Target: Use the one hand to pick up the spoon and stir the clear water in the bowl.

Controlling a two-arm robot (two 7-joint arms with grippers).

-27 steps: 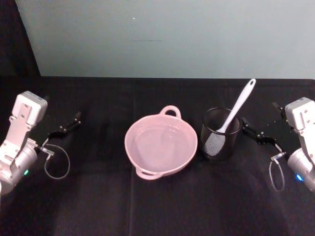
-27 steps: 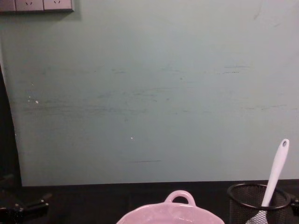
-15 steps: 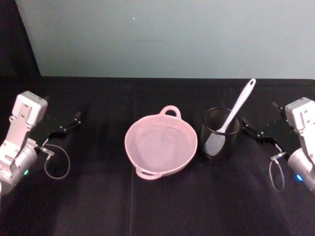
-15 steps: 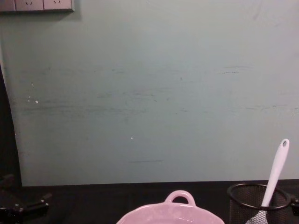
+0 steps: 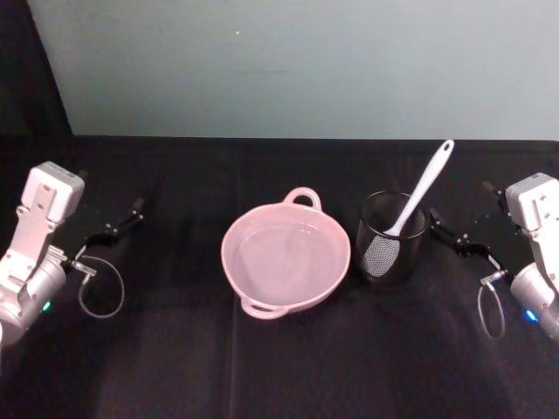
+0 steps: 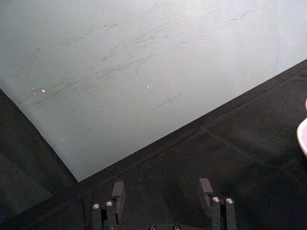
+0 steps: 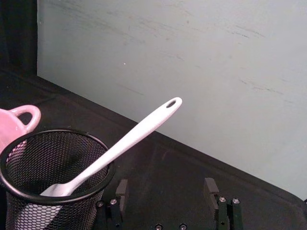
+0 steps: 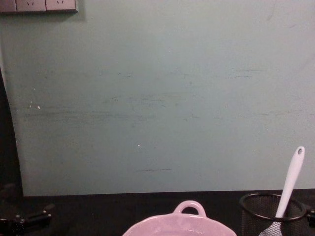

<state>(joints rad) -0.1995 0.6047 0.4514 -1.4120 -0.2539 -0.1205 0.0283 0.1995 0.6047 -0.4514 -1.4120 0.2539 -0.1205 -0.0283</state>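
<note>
The black cloth table (image 5: 279, 367) meets the pale green wall, with open cloth before the wide glossy pink bowl (image 5: 225, 255) of clear water (image 5: 281, 257) at its centre. Just right, a black wire-mesh cup (image 5: 410, 257) holds the slim white plastic spoon (image 5: 422, 190). The black right gripper (image 5: 458, 237) sits beside the cup and the black left gripper (image 5: 113, 229) far left, both with fingers apart.

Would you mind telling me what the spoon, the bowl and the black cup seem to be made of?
The spoon looks like smooth white plastic, with a moulded hole at the handle end. The bowl seems glazed ceramic, perhaps enamel: its pink surface is glossy. The black cup is wire mesh, probably metal: the spoon's head shows through its wall.
</note>
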